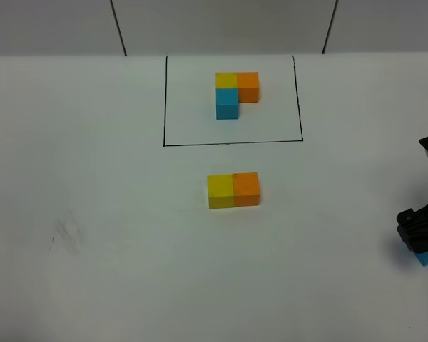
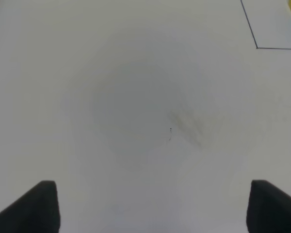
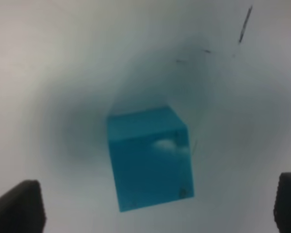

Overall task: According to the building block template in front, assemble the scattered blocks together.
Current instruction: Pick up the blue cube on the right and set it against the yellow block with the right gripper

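Hovering spread wide astride the sky-blue cube, the right pincer gripped nothing; it should settle centred, square to the cube's faces, before clenching. The left pincer hung released above the desk. The yellow cube and orange cube sat touching, near the framed template. No writing was legible.

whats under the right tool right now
The sky-blue cube sits on the white table beneath the open right tool, untouched. From the high camera the tool covers most of it; only a corner shows.
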